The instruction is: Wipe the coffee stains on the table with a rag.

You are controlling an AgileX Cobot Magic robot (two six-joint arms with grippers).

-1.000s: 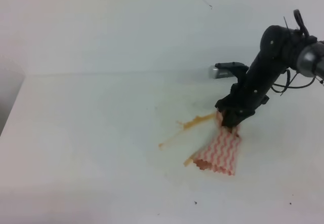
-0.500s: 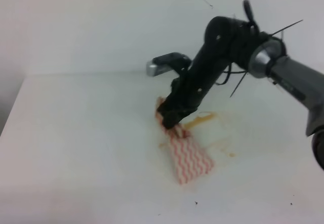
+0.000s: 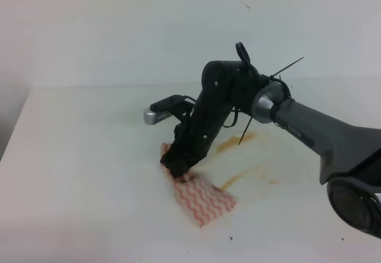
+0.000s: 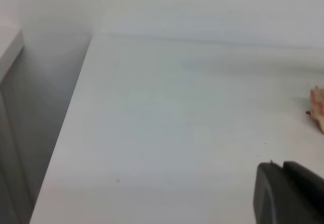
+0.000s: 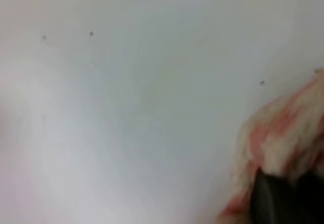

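Observation:
My right gripper (image 3: 177,166) reaches across to the middle of the white table (image 3: 89,156). It is shut on one end of the pink-red and white zigzag rag (image 3: 203,199) and presses it onto the tabletop. The rag trails flat to the lower right of the gripper. The coffee stains (image 3: 237,140) lie to the right of the rag as thin orange-brown streaks, with another smear (image 3: 241,178) lower down. The right wrist view shows the bunched rag (image 5: 283,133) above a dark fingertip (image 5: 276,198). The left wrist view shows the rag's edge (image 4: 318,108) and one black part of my left gripper (image 4: 288,193).
The table's left edge (image 4: 76,107) drops off beside a grey surface. A white wall (image 3: 119,25) rises behind the table. Tiny dark specks (image 3: 230,237) lie near the front of the table.
My right arm has swept from the right side to the left across the stain, dragging the rag with it. The stain now lies uncovered to the right of the rag, as thin streaks.

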